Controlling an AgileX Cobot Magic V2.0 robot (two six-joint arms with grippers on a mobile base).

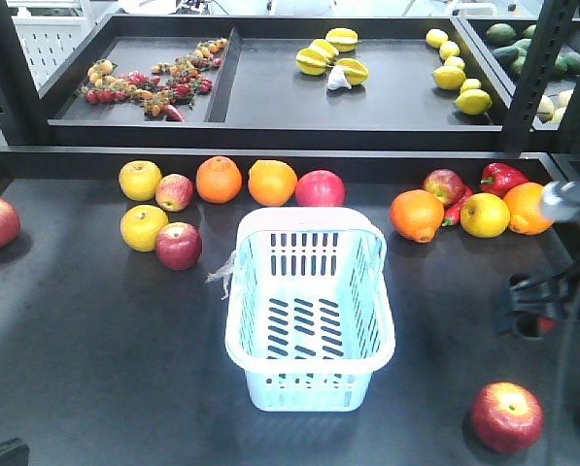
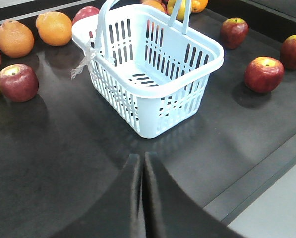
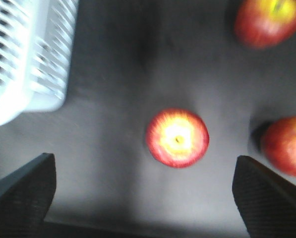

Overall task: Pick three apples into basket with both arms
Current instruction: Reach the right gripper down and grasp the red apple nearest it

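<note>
- Left tool (image 2: 140,161): pressed together, empty. Basket (image 2: 152,116) dead ahead, well beyond the tips; red apple (image 2: 17,82) well off to its left. Likely to shove the basket if driven straight on; needs opening and a swing left first.
- Right tool (image 3: 143,168): spread wide, empty, hanging over the counter (image 3: 113,74). Target apple (image 3: 177,138) between and just ahead of the fingers, untouched. Blurred view, so probably in motion: risk of clipping the round fruit and rolling it away.
- Right of that tool: neighbour apple (image 3: 286,146) near the right finger; liable to be knocked on closing.
</note>
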